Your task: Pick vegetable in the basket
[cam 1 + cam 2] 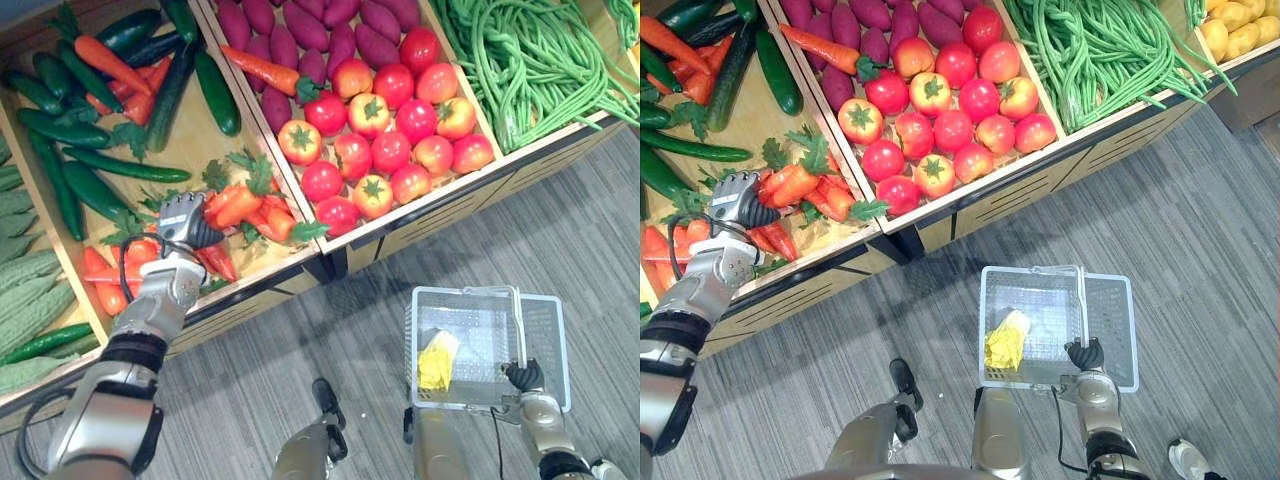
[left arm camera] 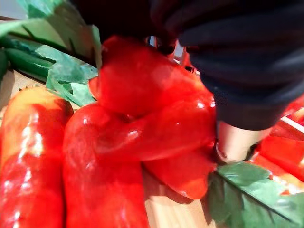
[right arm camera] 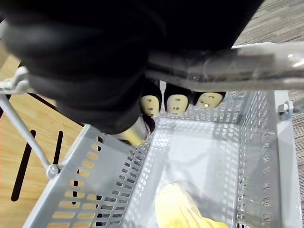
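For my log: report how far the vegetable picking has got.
Done: one yellow item lies in the basket, which the right hand holds by its handle. In hand: the left hand is down on the carrots. Left: lifting a carrot and bringing it to the basket.

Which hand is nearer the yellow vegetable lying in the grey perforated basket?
Right. The right hand grips the basket handle beside the yellow vegetable; the left hand is off among the orange carrots.

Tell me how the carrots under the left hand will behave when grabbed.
Carrots look glossy, so probably slippery under the left hand. Piled and tapered, neighbours may roll. Leafy tops look floppy, likely a poor hold.
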